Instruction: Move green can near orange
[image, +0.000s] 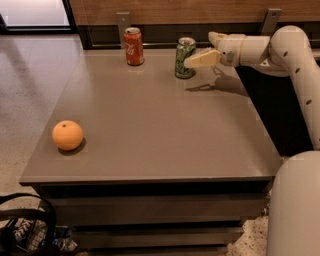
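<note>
The green can stands upright at the far edge of the grey table, right of centre. The orange lies near the table's front left corner, far from the can. My gripper reaches in from the right at can height, open, with one cream finger just at the can's right side. The other finger sits higher and further back. It holds nothing.
A red cola can stands at the far edge, left of the green can. A wood-panelled wall with dark trim runs behind the table. My white arm and base fill the right side. A black bag lies on the floor at front left.
</note>
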